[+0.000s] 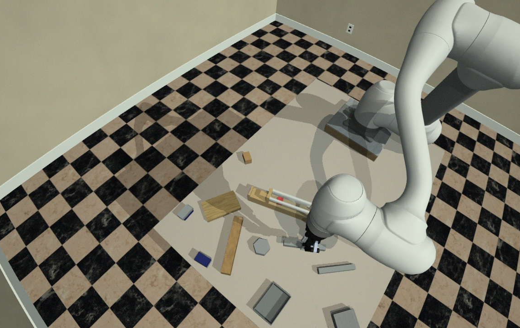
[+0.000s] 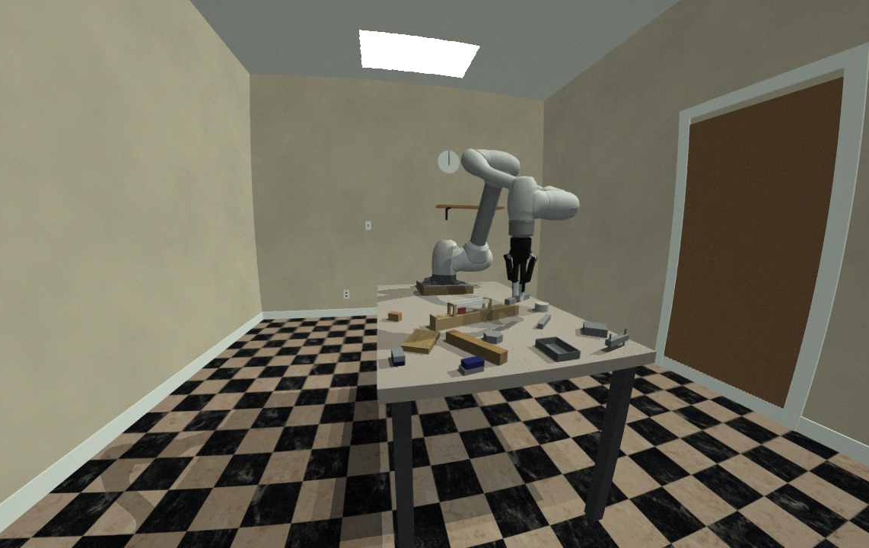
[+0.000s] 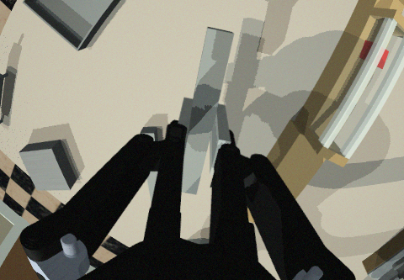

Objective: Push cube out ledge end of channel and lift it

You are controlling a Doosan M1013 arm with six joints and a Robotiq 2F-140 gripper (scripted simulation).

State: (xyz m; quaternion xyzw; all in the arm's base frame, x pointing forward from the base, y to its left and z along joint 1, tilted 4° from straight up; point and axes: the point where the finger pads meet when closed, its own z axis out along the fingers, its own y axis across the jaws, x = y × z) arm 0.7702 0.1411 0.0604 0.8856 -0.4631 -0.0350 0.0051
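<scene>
The wooden channel [image 1: 280,202] with two white rails lies mid-table, and the red cube [image 1: 280,199] sits between the rails. Its wooden ledge end [image 1: 256,191] points left; the other end is hidden under my arm. The channel also shows in the wrist view [image 3: 359,90] with the cube [image 3: 375,55], and in the exterior view [image 2: 472,312]. My gripper [image 1: 310,244] hangs in front of the channel, shut on a grey stick [image 3: 204,112]. The stick points away from the fingers and is held above the table [image 2: 519,303].
A grey hexagon [image 1: 261,246], a long wooden plank [image 1: 232,244] and a wooden slab [image 1: 220,206] lie left of my gripper. A grey bar [image 1: 336,267], a grey tray [image 1: 271,301] and a grey block [image 1: 345,318] lie nearer the front. Two blue-sided blocks [image 1: 202,258] sit left.
</scene>
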